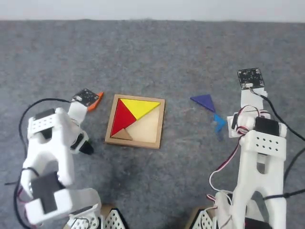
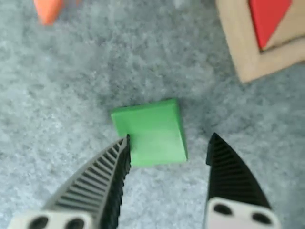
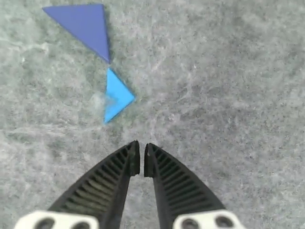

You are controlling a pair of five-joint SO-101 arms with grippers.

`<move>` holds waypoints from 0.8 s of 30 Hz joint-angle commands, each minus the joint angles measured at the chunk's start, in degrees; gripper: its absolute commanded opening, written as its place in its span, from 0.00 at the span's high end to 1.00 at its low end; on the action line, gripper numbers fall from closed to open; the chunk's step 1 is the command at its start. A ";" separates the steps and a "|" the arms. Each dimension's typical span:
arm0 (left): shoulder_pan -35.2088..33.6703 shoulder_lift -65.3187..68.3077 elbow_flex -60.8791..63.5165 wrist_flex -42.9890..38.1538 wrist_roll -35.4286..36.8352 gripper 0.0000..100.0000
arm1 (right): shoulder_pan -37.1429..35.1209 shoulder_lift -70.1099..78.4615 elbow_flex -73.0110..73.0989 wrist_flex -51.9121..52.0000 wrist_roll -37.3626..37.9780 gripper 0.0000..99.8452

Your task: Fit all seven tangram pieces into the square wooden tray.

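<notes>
Left tool (image 2: 170, 137) gapes wide, seemingly touching the green square (image 2: 150, 130).

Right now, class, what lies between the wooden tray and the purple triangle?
Only bare grey felt. In the high view, the stretch from the wooden tray across to the purple triangle holds no piece.

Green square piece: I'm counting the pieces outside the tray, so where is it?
In the left wrist view, the green square lies flat on the grey carpet, at the tips of the open left gripper, near a corner of the wooden tray.
</notes>
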 commanded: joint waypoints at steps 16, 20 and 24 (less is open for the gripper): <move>-1.14 8.35 -7.87 3.16 -0.79 0.87 | 1.27 0.31 -0.62 -1.19 0.97 0.97; -1.14 8.26 -7.87 3.25 -0.79 0.89 | 1.27 0.31 -0.62 -1.19 0.97 0.97; -1.05 8.26 -8.31 3.96 -0.79 0.89 | 1.27 0.31 -0.62 -1.27 0.97 0.97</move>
